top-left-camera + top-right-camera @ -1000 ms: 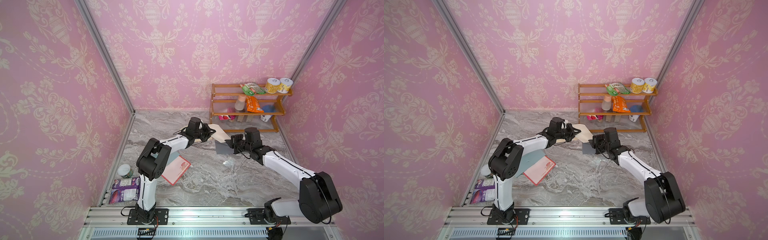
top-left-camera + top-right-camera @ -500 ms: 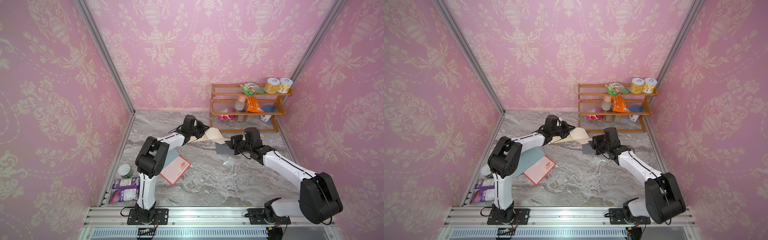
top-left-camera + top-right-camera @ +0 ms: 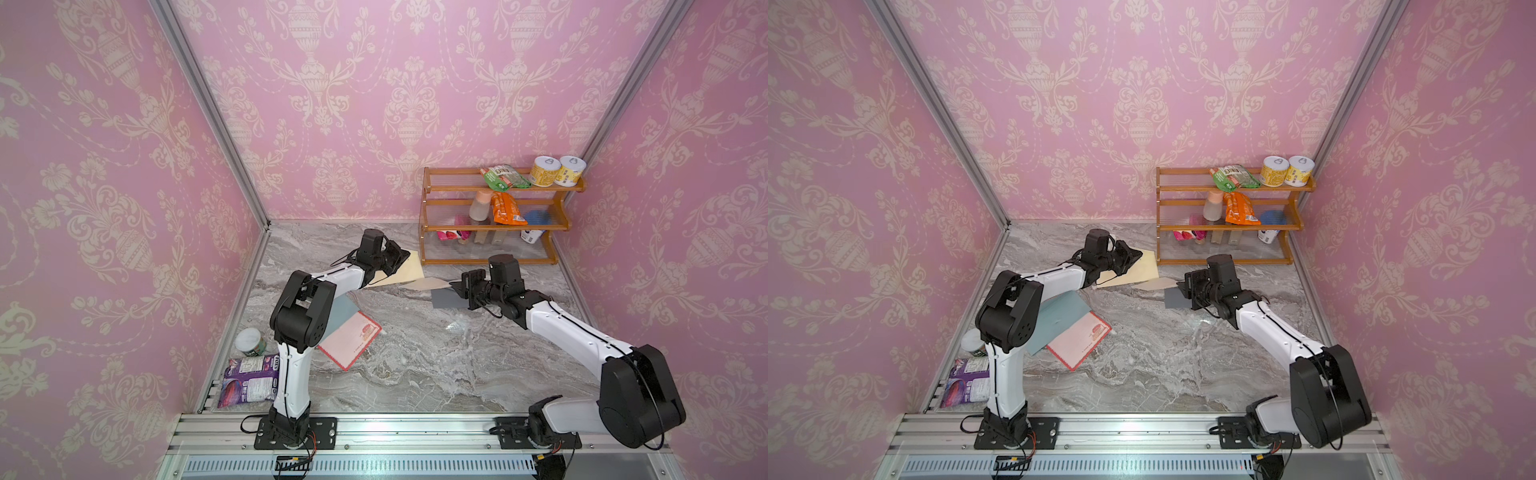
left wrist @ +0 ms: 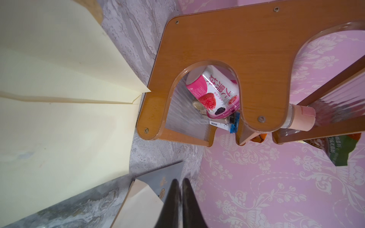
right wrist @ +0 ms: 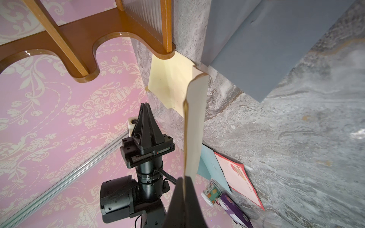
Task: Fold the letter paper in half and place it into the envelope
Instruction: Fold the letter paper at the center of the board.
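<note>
Wooden rack (yellow cans on top); purple pouch near jar.

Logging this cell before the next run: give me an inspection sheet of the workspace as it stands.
Surface: grey marble tabletop, no spills seen.
Job's things: cream envelope lies on the table, one corner at the shelf's foot, its flap lifted; grey sheet beside it.
Clutter: blue-grey sheet and red-bordered paper overlap near the left arm; wooden shelf stocked with packets; can and purple pouch by the left arm's base.
End effectors: right end effector shut on the flap; left end effector slightly parted, holding nothing.
Cables: black lead loops at the left wrist, clear of the papers.
Surroundings: pink patterned walls, aluminium frame.
</note>
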Available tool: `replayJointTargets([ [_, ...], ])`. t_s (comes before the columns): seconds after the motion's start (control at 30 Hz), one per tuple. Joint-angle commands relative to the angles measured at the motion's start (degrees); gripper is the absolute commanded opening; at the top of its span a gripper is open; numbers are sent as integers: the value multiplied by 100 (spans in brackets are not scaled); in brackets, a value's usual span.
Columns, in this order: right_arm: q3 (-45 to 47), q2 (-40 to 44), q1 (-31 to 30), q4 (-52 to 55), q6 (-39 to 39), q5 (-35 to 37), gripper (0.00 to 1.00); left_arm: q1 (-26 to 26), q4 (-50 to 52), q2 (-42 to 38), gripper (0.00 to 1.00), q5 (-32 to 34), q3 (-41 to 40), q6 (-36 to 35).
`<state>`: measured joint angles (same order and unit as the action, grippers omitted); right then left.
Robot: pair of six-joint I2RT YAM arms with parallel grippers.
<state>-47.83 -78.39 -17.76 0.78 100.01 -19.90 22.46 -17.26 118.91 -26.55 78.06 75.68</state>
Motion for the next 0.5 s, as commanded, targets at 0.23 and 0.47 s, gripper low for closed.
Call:
replayJointTargets([
  [0.23, -496, -267, 80, -24, -372, 212, 0, 57, 2211, -852, 94, 9, 23, -371],
  [0.47, -750, -534, 66, -270, -464, 292, 0, 92, 3108, -1171, 99, -104, -106, -284],
])
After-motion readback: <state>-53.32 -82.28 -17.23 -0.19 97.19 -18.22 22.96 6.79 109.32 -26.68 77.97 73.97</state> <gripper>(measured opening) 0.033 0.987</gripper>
